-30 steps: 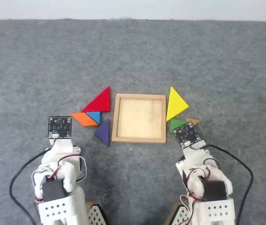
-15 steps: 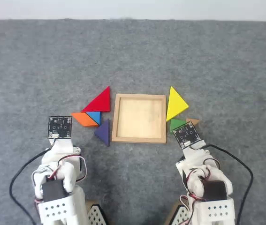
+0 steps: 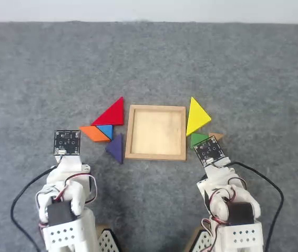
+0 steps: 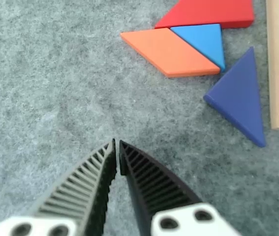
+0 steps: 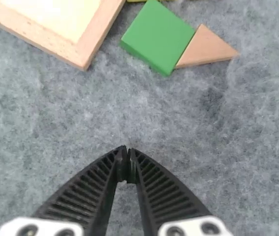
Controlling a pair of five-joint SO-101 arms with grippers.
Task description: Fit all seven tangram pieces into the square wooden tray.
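Left claw (image 4: 115,147) pinched closed; right claw (image 5: 127,153) too

Covered and cropped pieces

Seen from high, at 4 o'clock off the wooden tray (image 3: 155,156): green square (image 3: 196,138) partly covered by the right arm's camera board (image 3: 209,151), and at 3 o'clock from it a tan triangle (image 3: 218,136), likewise down to one corner. Cropped at 6 o'clock in the same view: bases of the left arm (image 3: 64,215) and right arm (image 3: 233,215). Cut by the frame edge in the left wrist view: red triangle (image 4: 213,12), wooden tray, rear of the left gripper (image 4: 115,147). Cut by the frame edge in the right wrist view: most of the wooden tray, rear of the right gripper (image 5: 127,153).
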